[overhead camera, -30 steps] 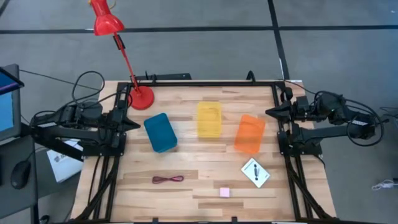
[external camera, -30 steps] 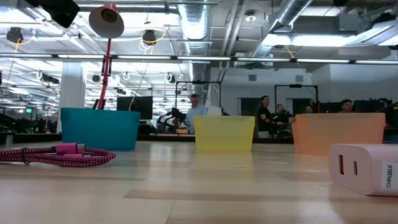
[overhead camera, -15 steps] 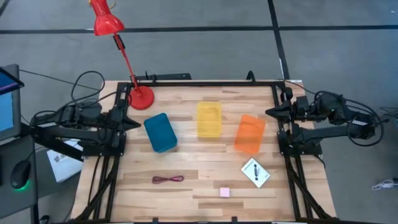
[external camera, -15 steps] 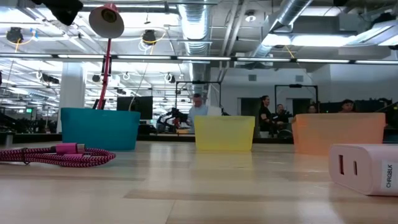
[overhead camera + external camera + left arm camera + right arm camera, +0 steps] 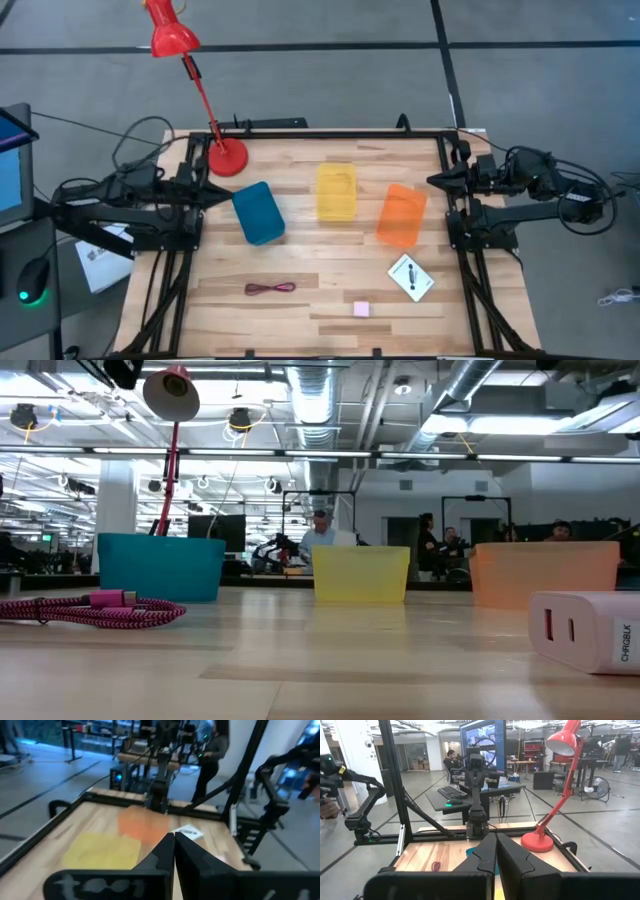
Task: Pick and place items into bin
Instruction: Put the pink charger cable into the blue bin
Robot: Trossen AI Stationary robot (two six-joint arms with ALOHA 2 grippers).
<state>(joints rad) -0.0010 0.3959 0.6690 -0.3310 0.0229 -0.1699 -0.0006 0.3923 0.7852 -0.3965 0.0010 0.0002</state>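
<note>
The dark red looped cord (image 5: 270, 288) lies flat near the table's near edge and shows as a braided coil (image 5: 95, 608) in the low view. The tiny pale pink cube (image 5: 361, 309) sits to its right. The white square item with a black mark (image 5: 411, 277) rests flat near the right side. My left gripper (image 5: 222, 192) is shut at the table's left edge, above the blue bin's far end. My right gripper (image 5: 432, 180) is shut at the right edge, beside the orange bin.
Three bins stand across the table's middle: blue (image 5: 258, 212), yellow (image 5: 336, 192) and orange (image 5: 402, 214). A red desk lamp's base (image 5: 228, 158) stands at the far left corner. A black frame (image 5: 330, 133) runs around the table. People show in the room beyond.
My left arm has stirred from its rest at the table's left edge, its gripper rising a little and staying shut. The items and bins lie where they were.
</note>
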